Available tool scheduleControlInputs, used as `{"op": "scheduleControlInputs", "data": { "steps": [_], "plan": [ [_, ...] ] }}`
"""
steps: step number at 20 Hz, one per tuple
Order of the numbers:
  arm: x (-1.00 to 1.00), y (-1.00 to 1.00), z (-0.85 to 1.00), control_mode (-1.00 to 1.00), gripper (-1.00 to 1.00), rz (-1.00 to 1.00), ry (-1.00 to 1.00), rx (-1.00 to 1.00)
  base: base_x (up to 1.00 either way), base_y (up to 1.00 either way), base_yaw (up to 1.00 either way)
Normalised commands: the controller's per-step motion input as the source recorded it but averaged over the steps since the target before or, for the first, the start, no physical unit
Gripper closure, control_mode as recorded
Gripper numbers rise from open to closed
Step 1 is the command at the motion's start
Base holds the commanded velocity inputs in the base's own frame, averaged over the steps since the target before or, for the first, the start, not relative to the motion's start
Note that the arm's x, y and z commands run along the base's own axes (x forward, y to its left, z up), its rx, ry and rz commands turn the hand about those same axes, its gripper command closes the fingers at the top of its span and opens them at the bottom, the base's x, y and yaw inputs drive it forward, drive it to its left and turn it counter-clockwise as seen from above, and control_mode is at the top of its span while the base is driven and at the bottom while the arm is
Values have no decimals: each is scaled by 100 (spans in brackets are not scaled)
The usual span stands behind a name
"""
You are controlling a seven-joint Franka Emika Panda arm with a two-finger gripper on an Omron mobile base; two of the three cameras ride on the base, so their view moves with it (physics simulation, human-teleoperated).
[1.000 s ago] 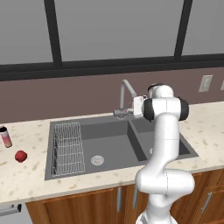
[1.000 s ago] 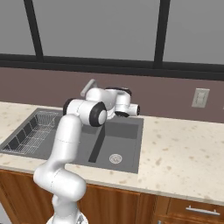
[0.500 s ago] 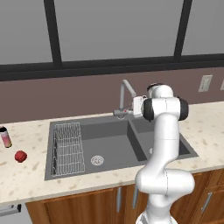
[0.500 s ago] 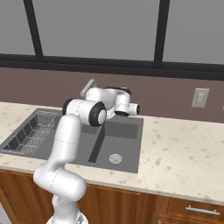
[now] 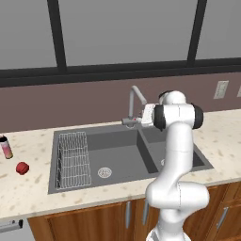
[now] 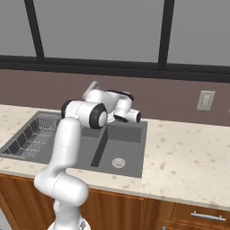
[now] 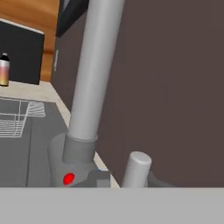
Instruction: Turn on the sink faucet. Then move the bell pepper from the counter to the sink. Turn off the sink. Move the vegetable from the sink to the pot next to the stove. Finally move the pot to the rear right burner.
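Observation:
The sink faucet (image 5: 135, 100) stands behind the sink (image 5: 117, 157), a slim grey tap with a bent spout. My gripper (image 5: 137, 120) is open and reaches left, right at the faucet's base. The hand view is very close: the faucet (image 7: 94, 74) rises from a base with a red dot, and its small lever (image 7: 136, 168) stands free just to the right. The bell pepper (image 5: 22, 168), a small red lump, lies on the counter (image 5: 28, 197) left of the sink. My arm hides most of the faucet in the right base view.
A pink-and-tan bottle (image 5: 6, 147) stands on the counter behind the pepper. A wire rack (image 5: 73, 160) sits in the left basin. To the right of the sink (image 6: 121, 143) runs open counter (image 6: 188, 161), with a wall outlet (image 6: 205, 100) above it.
The jaws are open by the faucet's base. The arm has shifted a little; the pepper and the bottle stand where they were.

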Motion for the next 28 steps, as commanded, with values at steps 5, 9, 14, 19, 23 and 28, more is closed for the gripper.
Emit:
{"op": "scheduleControlInputs", "data": {
  "steps": [5,9,14,19,23,28],
  "plan": [
    [0,-2,0,-100,100,-26,-2,0,0,0,0],
    [10,-20,0,-100,100,-17,0,0,0,0,0],
    [10,-45,-6,-100,100,-9,-1,0,0,0,0],
    [11,-65,-13,-100,100,-1,-1,0,0,0,0],
    [6,-73,-18,-100,100,0,0,1,0,0,0],
    [1,-73,-28,-100,100,0,0,2,0,0,0]
  ]
}}
